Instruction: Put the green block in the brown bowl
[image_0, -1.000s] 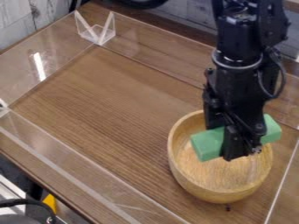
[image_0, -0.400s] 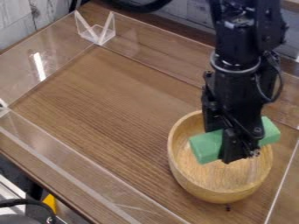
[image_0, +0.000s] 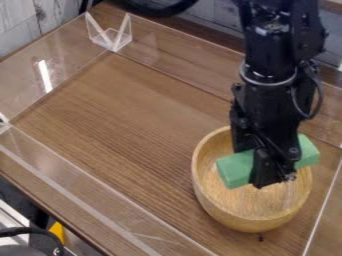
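The green block (image_0: 271, 159) sits in the lower right of the frame, tilted with its right end higher, right over the hollow of the brown bowl (image_0: 225, 205). The tool (image_0: 271, 168) is clamped on the green block, its black fingers pinching it across the middle, pointing straight down from the black arm (image_0: 278, 60) above. The bowl rests on the wooden tabletop (image_0: 127, 110), close to the right edge. Clear acrylic walls (image_0: 54, 65) ring the tabletop, and 1 small clear stand (image_0: 110, 33) sits at the upper left.
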